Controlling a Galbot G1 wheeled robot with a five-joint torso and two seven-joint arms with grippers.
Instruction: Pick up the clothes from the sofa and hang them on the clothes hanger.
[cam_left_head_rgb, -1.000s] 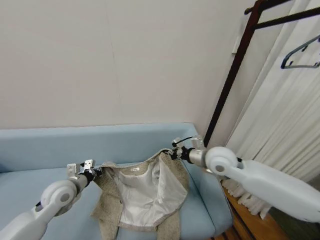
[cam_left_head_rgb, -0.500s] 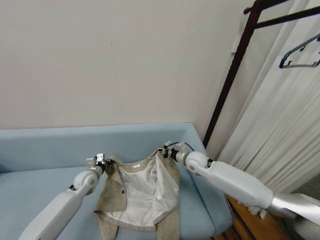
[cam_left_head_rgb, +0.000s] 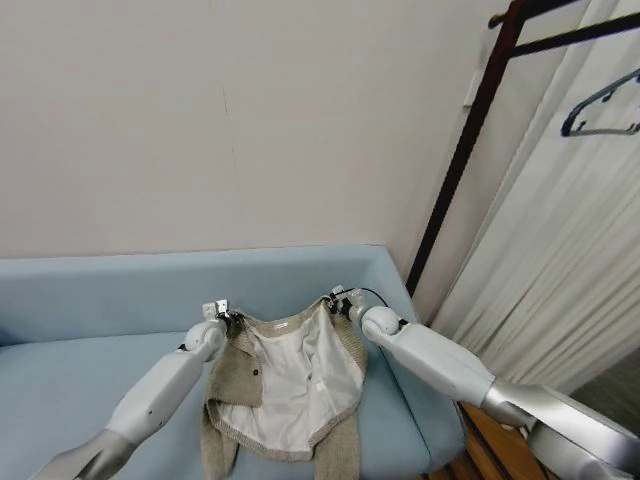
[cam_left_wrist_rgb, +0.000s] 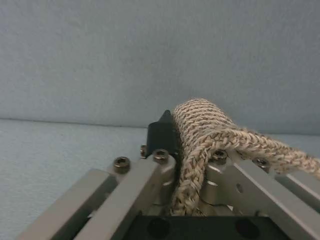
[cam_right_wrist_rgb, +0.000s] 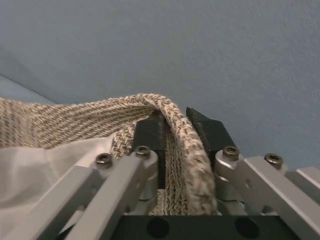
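The cardigan (cam_left_head_rgb: 285, 390) runs off the bottom of the head view, so its sleeve ends are cut off. The sofa (cam_left_head_rgb: 90, 300) is cut at the left and bottom. The hanger (cam_left_head_rgb: 600, 110) goes past the right edge. In the left wrist view, the cardigan hides one pad of the left gripper (cam_left_wrist_rgb: 185, 142).

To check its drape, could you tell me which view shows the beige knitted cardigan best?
The head view: the beige knitted cardigan appears nearly whole, spread between the left pincer and right pincer over the blue sofa. The wrist views show its knit edge between the opening fingers of each pincer.
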